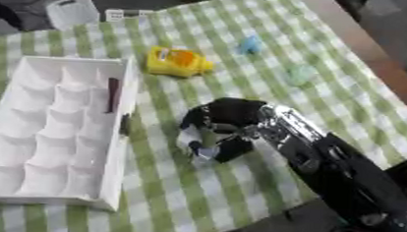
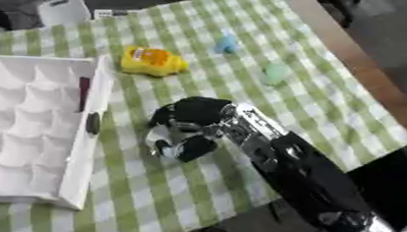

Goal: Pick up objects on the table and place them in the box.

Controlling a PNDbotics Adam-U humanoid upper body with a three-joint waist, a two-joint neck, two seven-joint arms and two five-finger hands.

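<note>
A white compartmented box (image 1: 60,131) is seen at the left of the desk (image 1: 269,81), which is covered by a green-and-white checked cloth. A thin dark stick-like item (image 1: 112,95) lies in a compartment near its right wall; what it is cannot be made out, and a small dark patch (image 1: 125,125) shows on that wall. A yellow bottle-like object (image 1: 178,62) lies beyond the box. At centre, the right hand (image 1: 222,124) is lowered onto the cloth, its fingers (image 1: 198,118) curled around nothing. Farther right, a small blue object (image 1: 250,45) and a pale green one (image 1: 300,73) are blurred. The box's left edge is cut off
</note>
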